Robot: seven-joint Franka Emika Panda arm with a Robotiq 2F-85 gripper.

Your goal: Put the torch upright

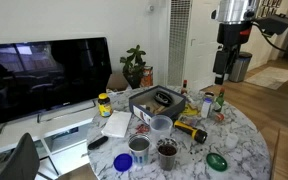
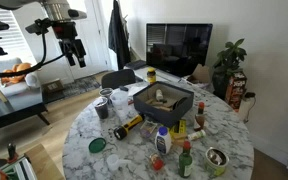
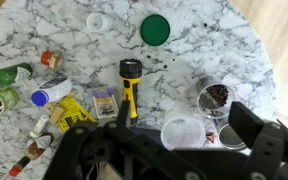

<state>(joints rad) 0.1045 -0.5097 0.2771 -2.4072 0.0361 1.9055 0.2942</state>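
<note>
Hangs high with hand (image 2: 74,58) spread, empty; sees torch (image 3: 130,92) flat on table (image 3: 214,50) well below, long axis pointing straight ahead

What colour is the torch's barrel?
Yellow; the torch shows best in the wrist view.

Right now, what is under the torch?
The torch lies on its side on the bare marble table; nothing else shows beneath it. The strip right under its barrel is covered by the torch itself.
</note>
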